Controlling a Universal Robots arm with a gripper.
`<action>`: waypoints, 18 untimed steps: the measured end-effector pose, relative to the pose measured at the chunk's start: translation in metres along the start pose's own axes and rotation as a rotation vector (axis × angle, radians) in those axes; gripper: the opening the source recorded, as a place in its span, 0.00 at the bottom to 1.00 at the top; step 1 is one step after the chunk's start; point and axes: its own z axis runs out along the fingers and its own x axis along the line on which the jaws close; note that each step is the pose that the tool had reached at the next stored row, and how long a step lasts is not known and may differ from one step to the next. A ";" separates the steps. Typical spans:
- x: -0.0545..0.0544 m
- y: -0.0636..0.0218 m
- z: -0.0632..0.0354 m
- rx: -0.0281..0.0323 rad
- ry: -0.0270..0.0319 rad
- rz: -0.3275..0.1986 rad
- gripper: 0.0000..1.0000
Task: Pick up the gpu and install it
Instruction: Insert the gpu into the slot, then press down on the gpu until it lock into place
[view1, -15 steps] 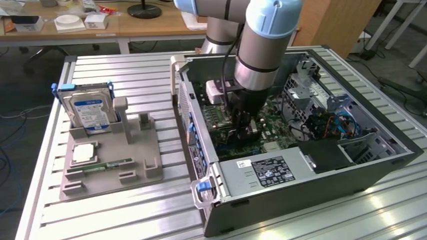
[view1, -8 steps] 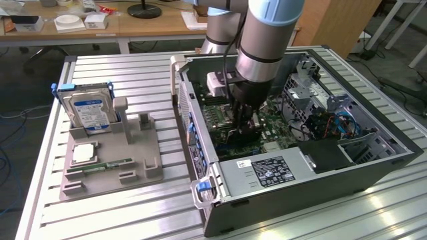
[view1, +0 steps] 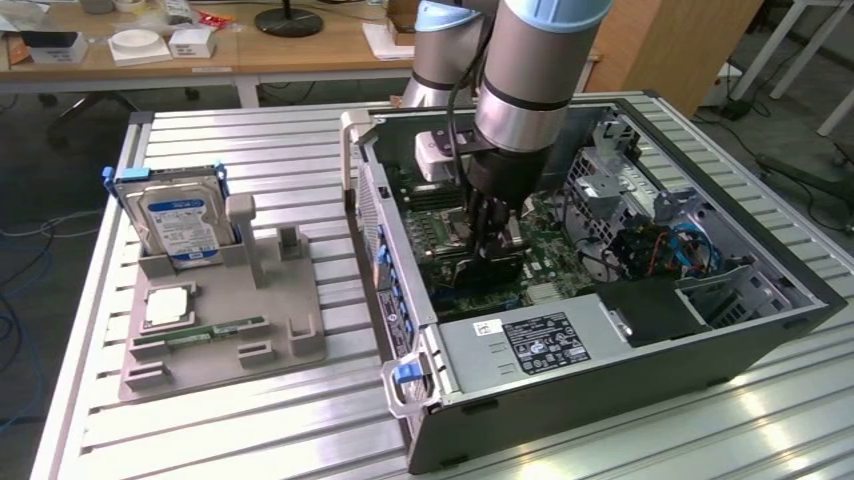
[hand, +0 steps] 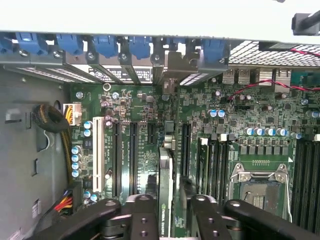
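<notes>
Fixtures come first at the exterior view's left: a grey holder tray (view1: 214, 345) on the slatted table (view1: 267, 420) carries the blue-labelled hard drive (view1: 180, 225) standing upright at its far end, with a square chip (view1: 170, 305) and the narrow green memory stick (view1: 200, 330) lying nearer. An upright slot on the tray stands vacant, so the pick-up half of the task appears done. To the right sits the open computer case (view1: 601, 300), power supply (view1: 527, 345) at its near end and the green motherboard (hand: 240, 115) on its floor. The arm reaches down into the case, and the gripper (view1: 487, 240) is open around the gpu (hand: 165, 190) — in the wrist view the dark card stands on edge between the black fingers (hand: 142, 220), on the board and among the long black expansion slots (hand: 132, 155), its end pointing toward the row of blue-clipped bracket openings (hand: 107, 45) at the case wall. By my reading the install step is in hand, with the card standing in a slot; whether its edge is already fully in the slot I cannot tell. Seating it calls for keeping the card upright and parallel with the slot, with the bracket end lined up with its opening — any tilt could jam the edge connector.
</notes>
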 end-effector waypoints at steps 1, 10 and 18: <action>0.000 0.0000 0.0000 0.0000 0.0000 0.000 0.32; 0.000 0.0000 -0.0001 0.0000 0.0001 0.000 0.10; 0.000 0.0000 -0.0001 -0.0001 0.0001 0.000 0.10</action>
